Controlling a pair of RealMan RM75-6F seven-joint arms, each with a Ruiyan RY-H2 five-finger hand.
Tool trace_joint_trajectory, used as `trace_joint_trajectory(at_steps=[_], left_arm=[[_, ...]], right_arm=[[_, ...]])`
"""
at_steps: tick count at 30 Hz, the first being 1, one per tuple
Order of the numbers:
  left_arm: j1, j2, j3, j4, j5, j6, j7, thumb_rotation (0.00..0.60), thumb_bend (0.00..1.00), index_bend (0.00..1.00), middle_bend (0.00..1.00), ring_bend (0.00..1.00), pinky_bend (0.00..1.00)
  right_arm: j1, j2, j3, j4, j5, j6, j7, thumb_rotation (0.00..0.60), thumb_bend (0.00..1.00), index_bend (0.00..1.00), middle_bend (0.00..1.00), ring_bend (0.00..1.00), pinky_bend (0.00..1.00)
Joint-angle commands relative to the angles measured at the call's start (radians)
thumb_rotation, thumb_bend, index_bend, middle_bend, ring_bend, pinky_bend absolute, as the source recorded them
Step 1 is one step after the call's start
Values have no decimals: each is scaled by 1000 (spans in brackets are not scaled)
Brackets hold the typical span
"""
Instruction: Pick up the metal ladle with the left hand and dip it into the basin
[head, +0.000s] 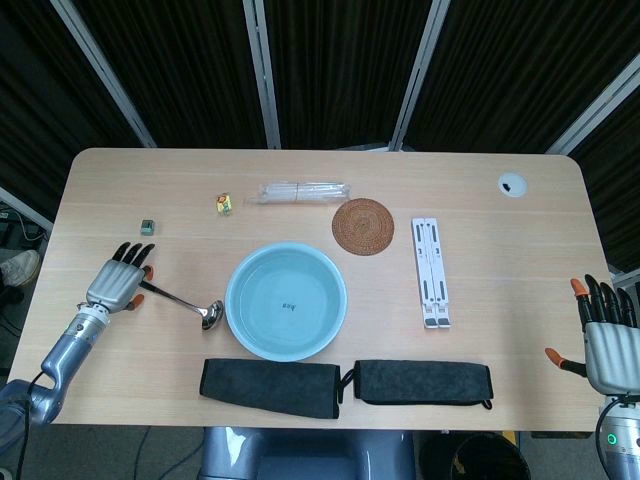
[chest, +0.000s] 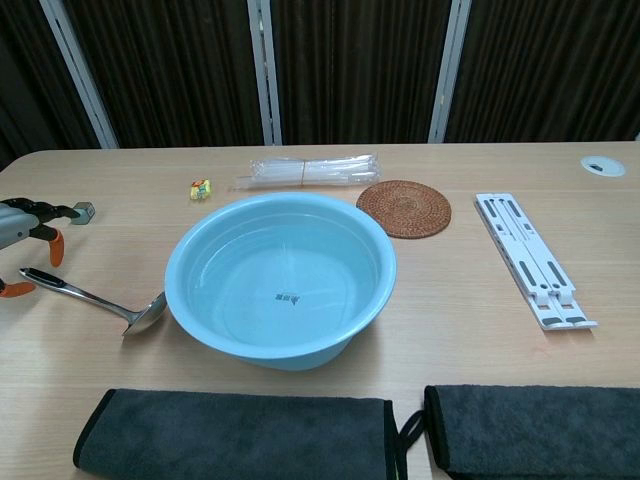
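Note:
The metal ladle lies flat on the table left of the light blue basin, bowl end beside the basin rim; its dark handle tip points left. In the chest view the ladle sits just left of the basin. My left hand hovers open over the handle end, fingers spread, holding nothing; the chest view shows the left hand above the handle tip. My right hand stays open at the table's right edge, far from everything.
Two dark cloths lie along the front edge. Behind the basin are a woven coaster, a clear plastic packet, a small yellow item and a small grey cube. A white folding stand lies right.

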Motion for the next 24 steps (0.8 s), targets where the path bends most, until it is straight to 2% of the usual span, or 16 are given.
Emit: trace_joint_trajectory(at_steps=[1, 12, 24], left_arm=[[-5, -12, 6, 10, 4, 0, -10, 600, 326, 394, 0, 0, 0], [-11, -50, 30, 57, 19, 3, -25, 600, 345, 396, 0, 0, 0], [-14, -91, 46, 117, 29, 10, -34, 600, 364, 447, 0, 0, 0]], right_arm=[[0, 1, -1, -1, 0, -1, 0, 471, 0, 0, 0, 0, 0], [-6, 11, -3, -11, -3, 10, 11, 474, 0, 0, 0, 0, 0], [-14, 21, -3, -20, -2, 24, 15, 470, 0, 0, 0, 0, 0]])
